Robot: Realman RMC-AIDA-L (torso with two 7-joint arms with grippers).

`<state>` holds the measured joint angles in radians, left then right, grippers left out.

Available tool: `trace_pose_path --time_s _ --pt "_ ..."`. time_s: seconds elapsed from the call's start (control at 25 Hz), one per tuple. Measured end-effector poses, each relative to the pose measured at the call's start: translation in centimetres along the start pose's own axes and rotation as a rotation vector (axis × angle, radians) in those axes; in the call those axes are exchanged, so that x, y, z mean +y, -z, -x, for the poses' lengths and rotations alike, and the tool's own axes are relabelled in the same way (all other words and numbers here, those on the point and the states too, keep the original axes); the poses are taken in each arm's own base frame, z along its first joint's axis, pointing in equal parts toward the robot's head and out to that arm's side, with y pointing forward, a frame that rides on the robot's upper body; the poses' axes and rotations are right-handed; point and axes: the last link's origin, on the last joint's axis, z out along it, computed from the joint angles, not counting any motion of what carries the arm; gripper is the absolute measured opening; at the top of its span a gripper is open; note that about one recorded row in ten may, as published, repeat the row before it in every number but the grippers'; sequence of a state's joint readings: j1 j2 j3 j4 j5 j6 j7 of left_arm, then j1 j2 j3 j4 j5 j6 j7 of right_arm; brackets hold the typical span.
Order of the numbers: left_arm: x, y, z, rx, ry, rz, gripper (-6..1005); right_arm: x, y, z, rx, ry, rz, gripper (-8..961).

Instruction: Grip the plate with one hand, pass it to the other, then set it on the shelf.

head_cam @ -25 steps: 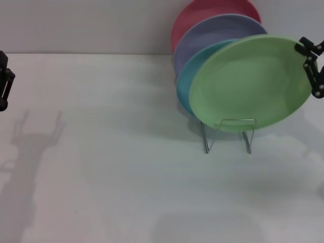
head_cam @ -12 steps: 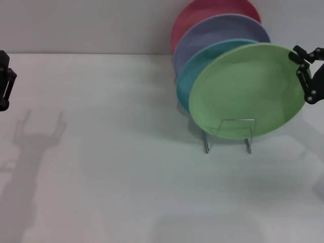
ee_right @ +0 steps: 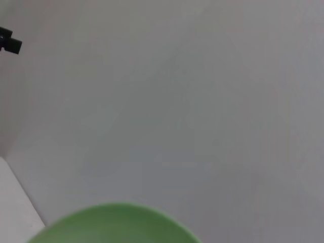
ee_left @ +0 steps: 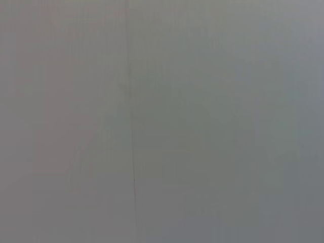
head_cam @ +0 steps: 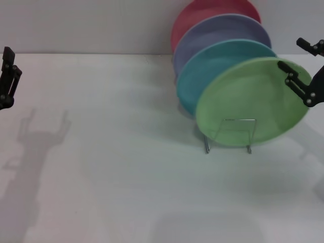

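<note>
My right gripper (head_cam: 298, 68) has spread its fingers and let go of the plate (head_cam: 250, 104) – now lower, leaning in the shelf (head_cam: 229, 134) before the turquoise plate (head_cam: 212, 68) – so placement looks done; left gripper (head_cam: 7, 78) idles far off, open

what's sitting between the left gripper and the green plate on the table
Nothing: in the head view, only bare white table lies between the left gripper and the green plate.

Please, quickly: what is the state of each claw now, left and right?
Left claw: at the table's far left edge, holding nothing; it is open.
Right claw: open, fingers spread at the light green plate's upper right rim.
</note>
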<state>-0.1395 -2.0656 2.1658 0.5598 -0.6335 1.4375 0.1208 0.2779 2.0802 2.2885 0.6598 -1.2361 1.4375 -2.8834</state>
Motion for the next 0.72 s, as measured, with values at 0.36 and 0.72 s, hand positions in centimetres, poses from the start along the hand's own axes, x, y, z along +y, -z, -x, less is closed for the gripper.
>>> trace_pose_path --time_s 0.36,0.72 --pt "0.0 0.1 -0.3 0.019 -0.004 -0.003 810 0.8 -0.2 0.3 -0.021 -0.027 0.041 521" --pt "0.1 0.2 -0.3 0.022 -0.003 0.0 810 1.5 -0.8 -0.1 -0.005 -0.059 0.068 777"
